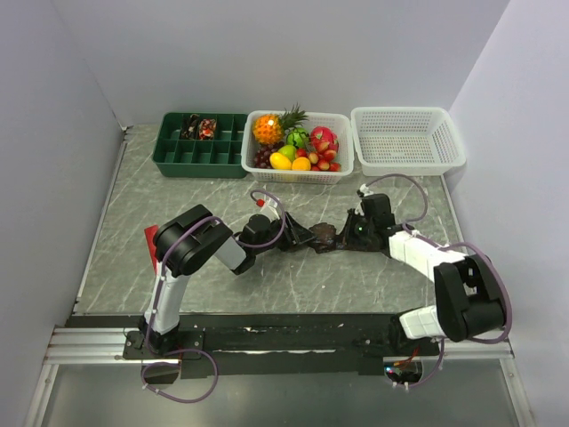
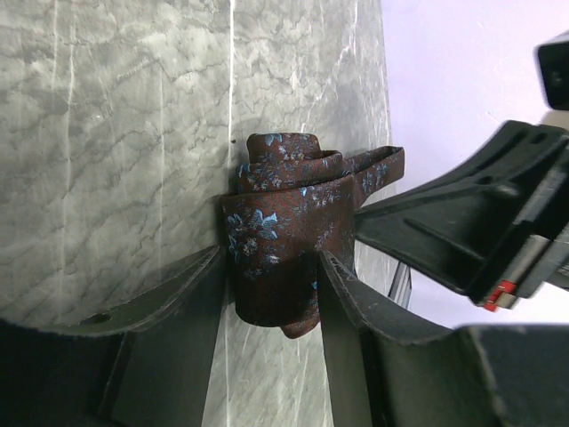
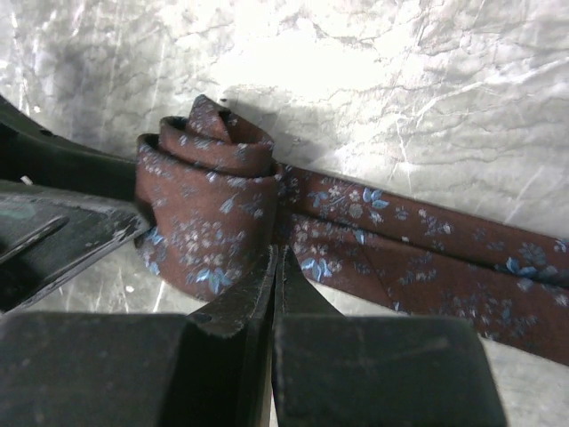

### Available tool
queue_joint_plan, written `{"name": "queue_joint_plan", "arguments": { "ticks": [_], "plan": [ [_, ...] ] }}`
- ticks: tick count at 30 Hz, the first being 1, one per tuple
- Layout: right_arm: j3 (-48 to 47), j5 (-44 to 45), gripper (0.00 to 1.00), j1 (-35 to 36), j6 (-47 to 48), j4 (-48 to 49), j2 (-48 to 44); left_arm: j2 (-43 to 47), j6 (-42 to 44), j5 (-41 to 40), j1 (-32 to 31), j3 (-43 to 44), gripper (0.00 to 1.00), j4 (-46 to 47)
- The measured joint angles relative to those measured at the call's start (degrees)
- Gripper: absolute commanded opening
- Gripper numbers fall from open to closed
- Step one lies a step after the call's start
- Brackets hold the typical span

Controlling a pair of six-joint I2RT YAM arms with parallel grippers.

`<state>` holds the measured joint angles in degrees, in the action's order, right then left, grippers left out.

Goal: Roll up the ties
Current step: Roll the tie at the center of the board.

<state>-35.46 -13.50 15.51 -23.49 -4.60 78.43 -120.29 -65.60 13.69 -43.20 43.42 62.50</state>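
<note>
A dark brown tie with small blue flowers [image 1: 325, 236] lies mid-table between my two grippers. One end is rolled into a coil [image 2: 276, 231], which also shows in the right wrist view [image 3: 209, 218]. The flat tail [image 3: 427, 258] runs off to the right. My left gripper [image 2: 271, 289] is closing on the coil, one finger on each side. My right gripper [image 3: 280, 267] is shut, its tips pressed against the tie where the coil meets the tail; nothing shows between its jaws. In the top view the left gripper [image 1: 300, 236] and the right gripper [image 1: 349, 233] face each other.
A green compartment tray [image 1: 178, 158] at the back left holds two small dark rolls [image 1: 197, 129]. A white basket [image 1: 342, 169] full of toy fruit stands behind the tie. A white basket [image 1: 407, 138] with nothing in it is at the back right. A red object [image 1: 150, 238] lies beside the left arm.
</note>
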Motion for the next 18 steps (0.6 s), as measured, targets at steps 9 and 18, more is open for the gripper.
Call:
{"name": "queue_joint_plan", "arguments": {
  "ticks": [9, 18],
  "plan": [
    [-1.1, 1.1, 0.00, 2.0, 0.5, -0.7, -3.6, 0.0, 0.3, -0.1, 0.0, 0.4, 0.49, -0.8],
    [-3.0, 3.8, 0.00, 4.9, 0.6, -1.1, 0.9, 0.0, 0.7, -0.1, 0.0, 0.7, 0.50, -1.3]
  ]
}}
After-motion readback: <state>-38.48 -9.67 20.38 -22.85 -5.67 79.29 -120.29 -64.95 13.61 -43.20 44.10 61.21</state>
